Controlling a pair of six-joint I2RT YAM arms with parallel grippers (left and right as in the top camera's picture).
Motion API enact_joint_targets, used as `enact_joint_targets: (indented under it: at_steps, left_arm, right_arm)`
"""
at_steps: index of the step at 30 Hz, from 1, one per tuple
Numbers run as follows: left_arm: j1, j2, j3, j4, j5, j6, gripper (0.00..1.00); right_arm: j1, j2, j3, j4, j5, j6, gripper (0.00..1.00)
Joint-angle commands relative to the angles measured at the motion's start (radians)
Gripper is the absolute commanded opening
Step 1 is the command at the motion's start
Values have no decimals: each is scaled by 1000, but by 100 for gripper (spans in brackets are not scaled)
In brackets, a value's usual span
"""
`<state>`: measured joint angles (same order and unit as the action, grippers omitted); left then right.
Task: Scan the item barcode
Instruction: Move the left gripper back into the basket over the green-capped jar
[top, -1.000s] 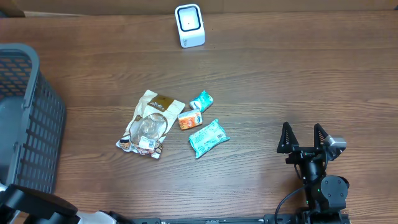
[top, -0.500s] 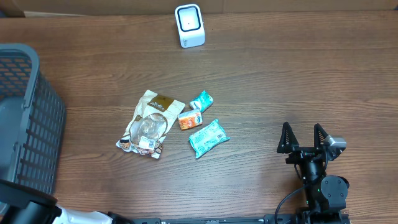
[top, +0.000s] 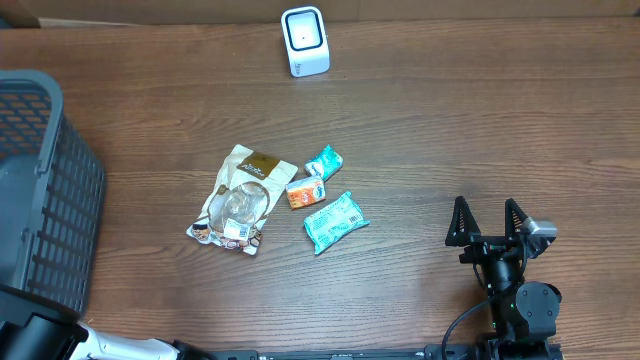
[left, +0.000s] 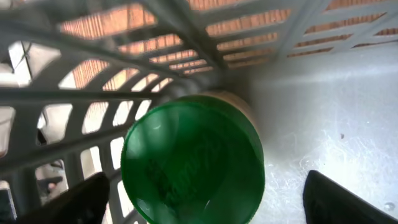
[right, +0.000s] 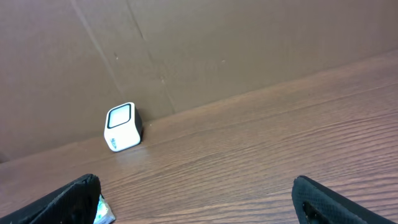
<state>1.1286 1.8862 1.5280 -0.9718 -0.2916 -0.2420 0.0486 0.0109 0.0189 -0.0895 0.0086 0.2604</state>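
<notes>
In the left wrist view a round can with a green lid (left: 193, 158) and a tan body lies inside the grey basket (left: 186, 25), against its slatted wall. My left gripper (left: 202, 199) is open, one finger on each side of the lid and a gap on both sides. The white barcode scanner (top: 305, 40) stands at the table's far edge and also shows as a white scanner (right: 122, 126) in the right wrist view. My right gripper (top: 486, 210) is open over bare wood at the front right, holding nothing.
The grey basket (top: 60, 200) fills the left edge of the table. A brown pouch (top: 238, 198), an orange packet (top: 305, 192), a small teal packet (top: 324, 160) and a larger teal packet (top: 335, 222) lie mid-table. Cardboard backs the far edge.
At the bottom left of the overhead view the left arm has shifted lower and further out of frame. The right arm and the packets have not moved.
</notes>
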Motion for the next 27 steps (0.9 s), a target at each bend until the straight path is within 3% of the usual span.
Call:
enact_joint_targets:
  at_steps: [1, 9, 14, 21, 25, 27]
  left_arm:
    - [5, 8, -44, 5, 2, -17, 75]
    - [-10, 8, -85, 56, 115, -26, 70]
    - [-31, 8, -85, 76, -24, -5, 78]
    - [-28, 10, -86, 125, -49, -5, 85]
    - [-27, 14, -86, 146, -60, 28, 84]
    - [-27, 18, -86, 143, -60, 29, 79]
  right_arm:
    - [8, -8, -10, 8, 13, -3, 100]
    - [8, -8, -10, 8, 13, -3, 100]
    - [8, -8, -10, 8, 13, -3, 100]
    - [8, -8, -10, 8, 13, -3, 100]
    - [8, -8, -10, 8, 13, -3, 100]
    - [8, -8, -10, 8, 13, -3, 100]
